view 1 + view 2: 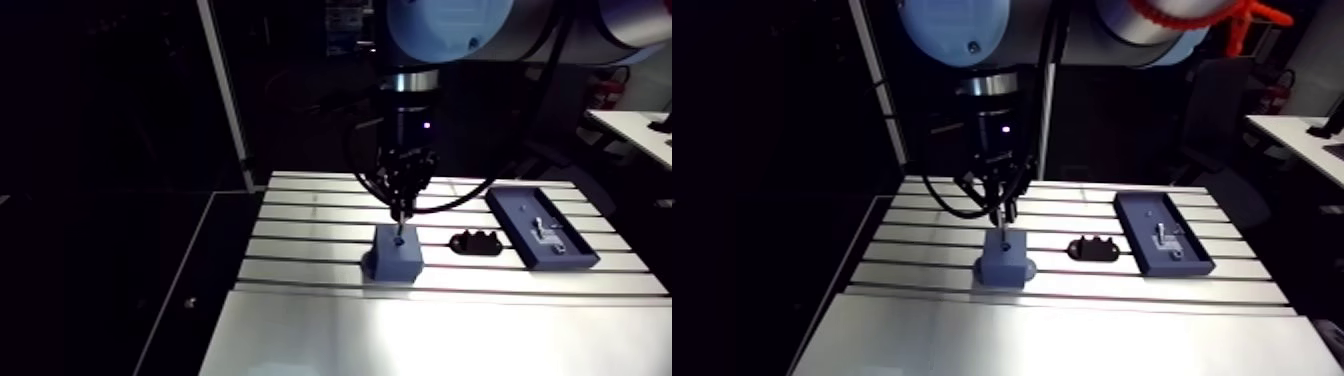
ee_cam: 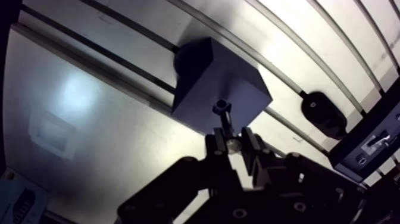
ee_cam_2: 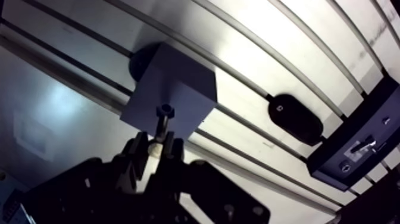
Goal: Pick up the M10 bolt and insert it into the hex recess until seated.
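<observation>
Holding the M10 bolt [image 2: 226, 123] tight in my gripper [image 2: 232, 142], I see it stand straight up, its low end right at the hex recess [image 2: 220, 108] atop the blue block [image 2: 202, 77].

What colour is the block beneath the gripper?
Plain dull blue-grey; the block shows best in the arm view.

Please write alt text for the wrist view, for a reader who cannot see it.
The tool holds a bolt, its end at the top of a blue-grey block on the slotted table; a black part lies nearby.
</observation>
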Motion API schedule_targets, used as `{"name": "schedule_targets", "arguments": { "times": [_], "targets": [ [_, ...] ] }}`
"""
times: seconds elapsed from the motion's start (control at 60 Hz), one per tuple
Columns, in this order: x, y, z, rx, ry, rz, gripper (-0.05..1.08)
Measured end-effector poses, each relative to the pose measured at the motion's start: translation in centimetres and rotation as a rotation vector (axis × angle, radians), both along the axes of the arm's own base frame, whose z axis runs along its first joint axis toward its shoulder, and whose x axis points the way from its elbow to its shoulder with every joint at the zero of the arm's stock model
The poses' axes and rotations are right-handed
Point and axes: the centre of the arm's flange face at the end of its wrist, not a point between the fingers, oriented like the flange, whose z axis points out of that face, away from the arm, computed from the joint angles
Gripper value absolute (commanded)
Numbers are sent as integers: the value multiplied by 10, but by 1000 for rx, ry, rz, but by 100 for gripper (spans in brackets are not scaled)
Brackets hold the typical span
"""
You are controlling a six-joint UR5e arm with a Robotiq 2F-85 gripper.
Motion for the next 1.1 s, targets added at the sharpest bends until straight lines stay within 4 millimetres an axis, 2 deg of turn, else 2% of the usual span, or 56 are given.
{"name": "schedule_targets", "arguments": {
  "times": [1.1],
  "targets": [
    [1, 0, -13, -4, -1, 0, 76]
  ]
}}
